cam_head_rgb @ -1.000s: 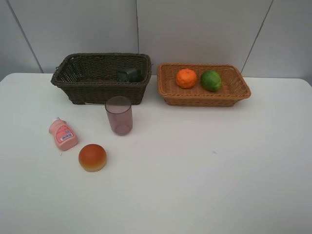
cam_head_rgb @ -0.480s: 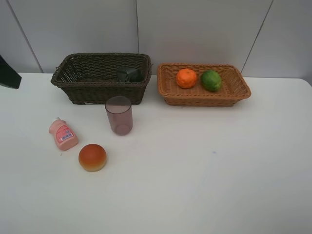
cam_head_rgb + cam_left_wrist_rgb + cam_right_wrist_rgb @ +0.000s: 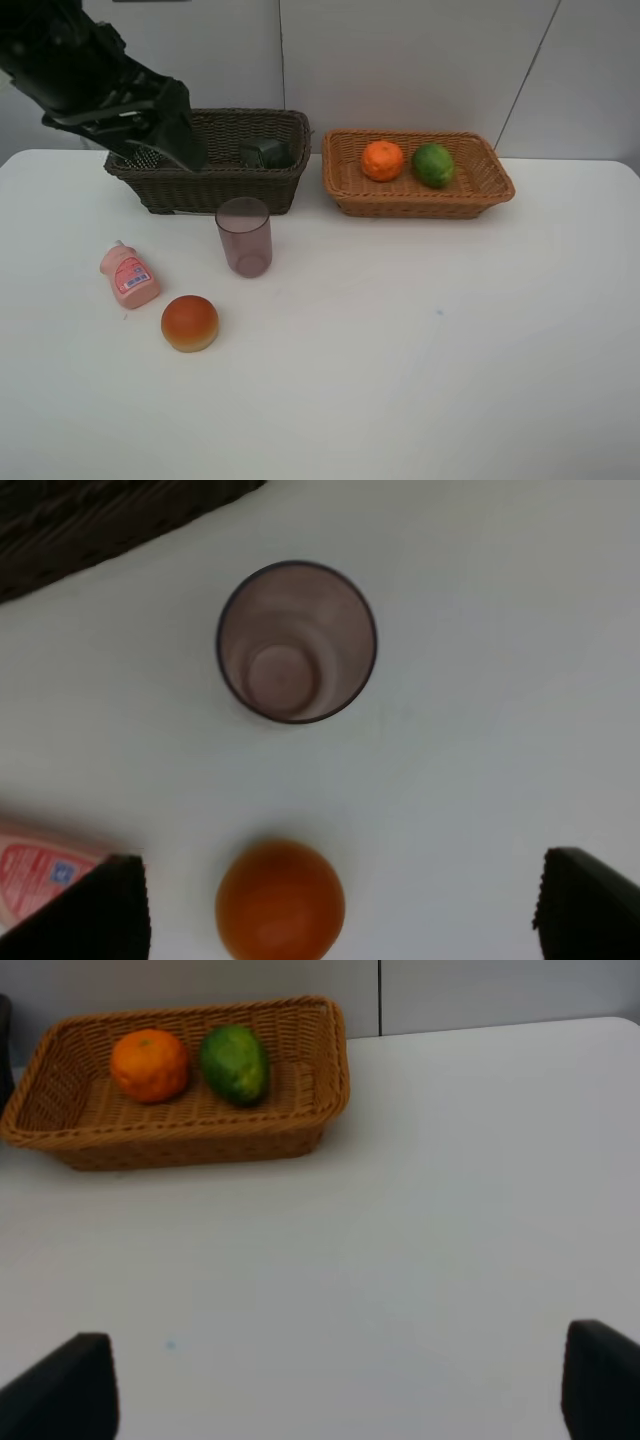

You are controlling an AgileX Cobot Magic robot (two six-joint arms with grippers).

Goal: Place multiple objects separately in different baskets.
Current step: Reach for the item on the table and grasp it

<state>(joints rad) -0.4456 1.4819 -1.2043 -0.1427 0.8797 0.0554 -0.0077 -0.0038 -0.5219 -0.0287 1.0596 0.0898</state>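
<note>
High cam over table (image 3: 450,350); L wrist cam straight down, cup (image 3: 297,645) shared

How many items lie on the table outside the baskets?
3: the pink bottle at the left, the purple cup before the dark basket, the bun nearest the camera. The left arm hides no other.

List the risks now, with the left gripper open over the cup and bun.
1. The purple cup stands upright and empty near the dark basket; a finger of the left gripper clipping its rim may tip it.
2. The bun lies close to the pink bottle; wide jaws lowering onto the bun might nudge the bottle.
</note>
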